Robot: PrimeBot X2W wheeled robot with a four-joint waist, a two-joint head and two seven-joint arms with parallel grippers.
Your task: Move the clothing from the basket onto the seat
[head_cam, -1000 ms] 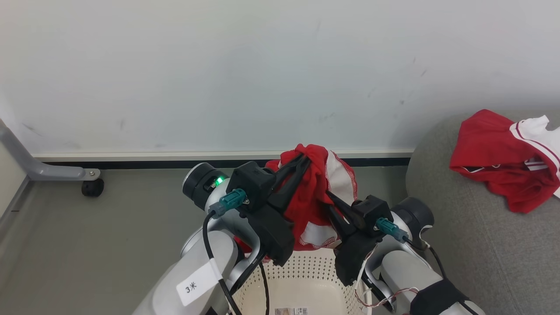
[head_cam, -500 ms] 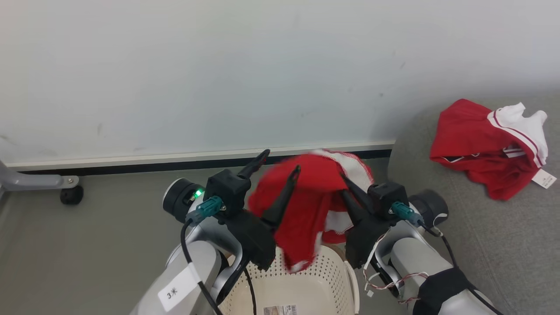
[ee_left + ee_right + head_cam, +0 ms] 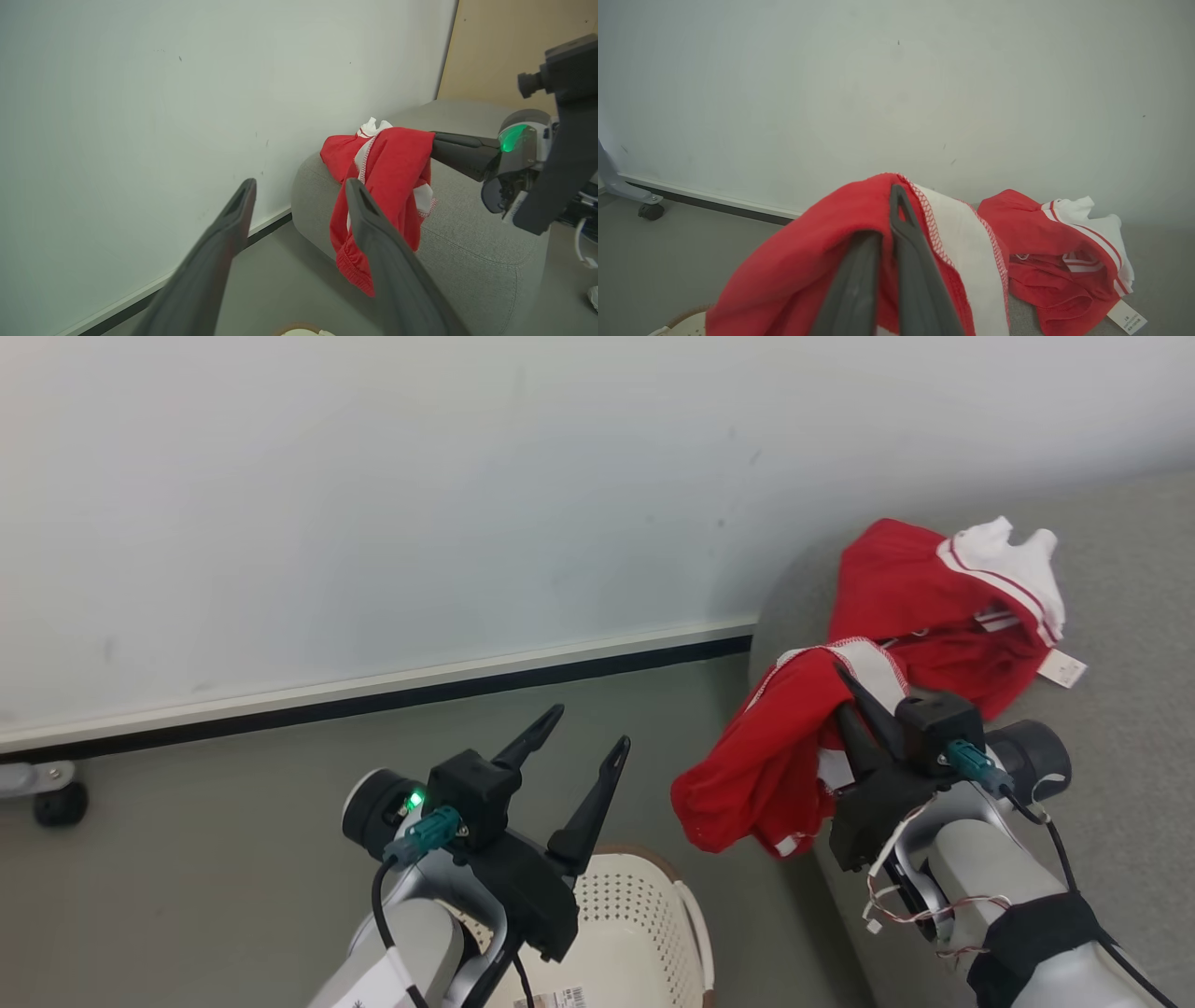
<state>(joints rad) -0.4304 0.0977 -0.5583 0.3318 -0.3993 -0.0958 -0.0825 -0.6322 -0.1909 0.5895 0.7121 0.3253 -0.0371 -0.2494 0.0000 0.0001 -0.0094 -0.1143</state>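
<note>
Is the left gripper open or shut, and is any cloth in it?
Open and empty: the left gripper has its fingers spread wide, nothing between them. The red garment hangs from the right gripper.

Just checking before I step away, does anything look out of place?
Nothing damaged or spilled. The red garment held by the right gripper dangles past the edge of the seat, above the floor, not resting on it.

Pale wall (image 3: 373, 476), grey floor (image 3: 187, 821)
</note>
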